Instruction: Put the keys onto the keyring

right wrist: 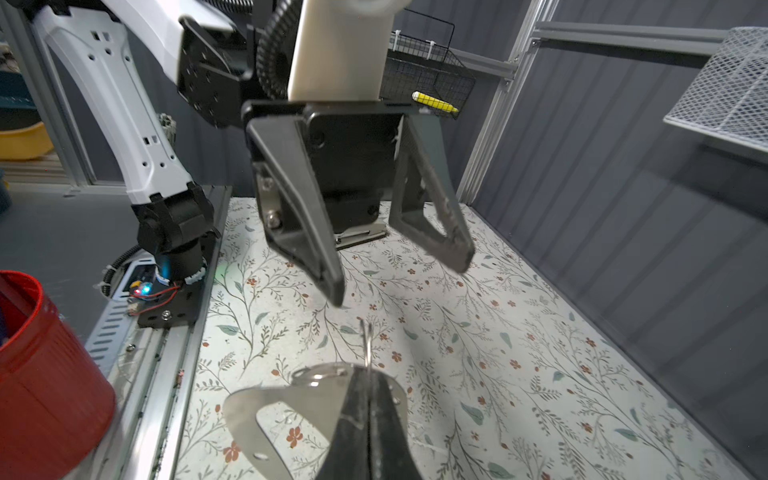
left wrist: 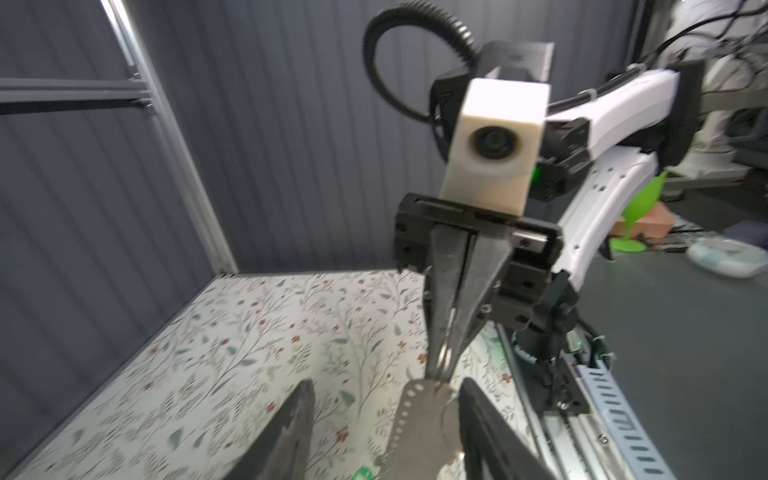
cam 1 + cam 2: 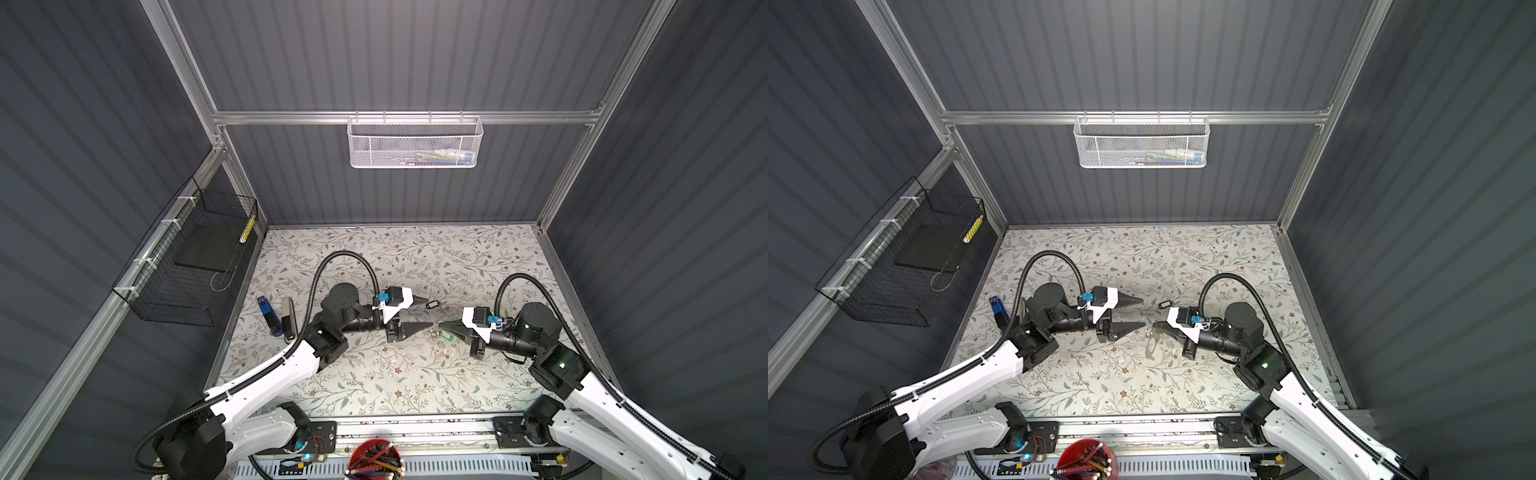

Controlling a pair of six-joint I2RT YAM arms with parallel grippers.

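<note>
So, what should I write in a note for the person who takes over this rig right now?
Left tool: open, empty.
Right tool: shut on the keyring, held above the table.
Green-tag key: below the right tool, seemingly hanging from the keyring; check this.
Black-tag key: loose on the table, near the left tool.
Left to do: put the black-tag key on the keyring.

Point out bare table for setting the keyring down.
Bare: table strip along the back wall; also the strip by the front rail. Crowded: centre, around left fingers, right fingers, black-tagged key, green-tagged key; left edge, by the blue item.
</note>
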